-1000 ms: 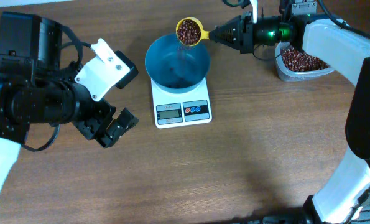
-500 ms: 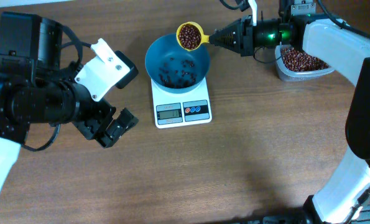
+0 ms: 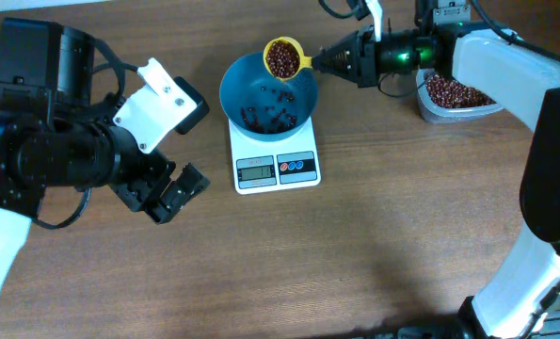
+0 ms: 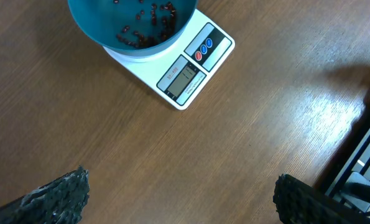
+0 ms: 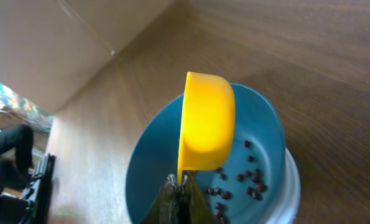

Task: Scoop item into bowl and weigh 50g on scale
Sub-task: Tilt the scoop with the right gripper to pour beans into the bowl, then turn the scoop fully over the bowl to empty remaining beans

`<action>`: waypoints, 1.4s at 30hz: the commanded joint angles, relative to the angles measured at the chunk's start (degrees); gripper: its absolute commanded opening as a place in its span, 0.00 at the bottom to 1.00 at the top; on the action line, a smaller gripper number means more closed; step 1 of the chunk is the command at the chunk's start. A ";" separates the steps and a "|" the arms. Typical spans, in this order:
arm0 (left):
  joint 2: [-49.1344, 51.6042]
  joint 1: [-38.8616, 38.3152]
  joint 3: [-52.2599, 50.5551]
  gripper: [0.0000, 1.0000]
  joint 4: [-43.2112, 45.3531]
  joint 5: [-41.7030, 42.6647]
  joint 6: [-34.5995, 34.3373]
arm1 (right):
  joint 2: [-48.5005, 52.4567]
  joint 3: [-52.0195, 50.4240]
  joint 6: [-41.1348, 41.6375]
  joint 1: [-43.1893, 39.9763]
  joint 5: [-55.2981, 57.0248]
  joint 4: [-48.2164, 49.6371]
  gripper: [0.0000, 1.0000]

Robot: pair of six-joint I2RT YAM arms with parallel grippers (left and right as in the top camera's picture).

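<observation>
My right gripper is clenched on the handle of the yellow scoop, which hangs over the far rim of the blue bowl. The bowl sits on the white scale, near the middle of the table's far edge. The scoop is loaded with beans, and only a thin scatter of them lies on the bowl's floor, so I judge the weighing barely begun. The supply is in the clear tub toward the far right corner. My left gripper is released, fingers wide apart, idle near the left edge and well apart from the scale.

To pour well, I judge I should roll my wrist slowly so the beans trickle rather than dump. The scoop's mouth should be inside the rim and aimed at the bowl's middle. The scoop must not touch the bowl, since any push would upset the reading. The display faces the near edge, but its digits are too small to read here. Near the target I should add only a few beans at a time.
</observation>
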 commanded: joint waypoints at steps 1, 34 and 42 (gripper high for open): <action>-0.20 -0.13 -0.07 0.99 -0.02 0.83 1.09 | -1.97 0.44 -0.61 1.36 -0.48 0.11 0.04; -0.20 -0.13 -0.07 0.99 -0.02 0.83 1.09 | -11.32 0.44 2.75 13.64 36.54 -12.57 0.04; -0.20 -0.13 -0.07 0.99 -0.02 0.83 1.09 | -13.53 1.40 4.81 14.51 40.74 -13.55 0.04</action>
